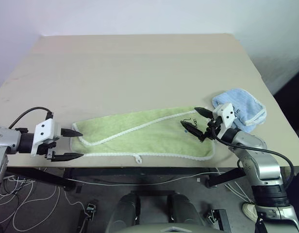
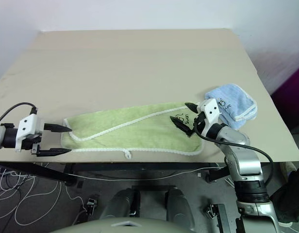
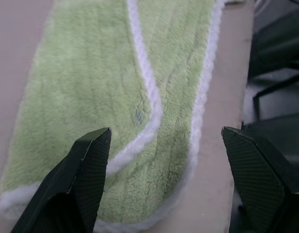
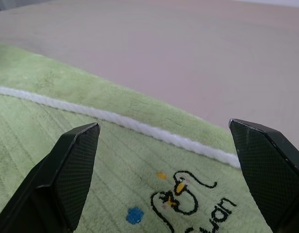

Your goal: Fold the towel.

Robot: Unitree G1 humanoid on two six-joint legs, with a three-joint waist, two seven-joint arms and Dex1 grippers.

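Two claws flank the towel (image 1: 149,133), a light yellow-green cloth that lies along the near edge of the bench (image 1: 140,63), folded lengthwise so that a white stitched edge runs slantwise across its upper layer. A small white loop (image 1: 138,158) hangs from the near hem, about midway along it.

At the towel's left end the left claw (image 1: 74,144) hovers with its two black fingers spread apart, one over the corner of the cloth and one just inside the bench edge; nothing is between them, and they hold nothing.

At the right end the right claw (image 1: 194,119) stands wide open above the dark printed mark (image 4: 188,199), its fingers (image 4: 74,165) apart on either side of the print and gripping nothing; whether the tips touch the cloth cannot be told.

Just beyond that claw, close to the towel's right end, sits a smaller light blue towel (image 1: 246,109) with white edging, bunched into a soft heap.
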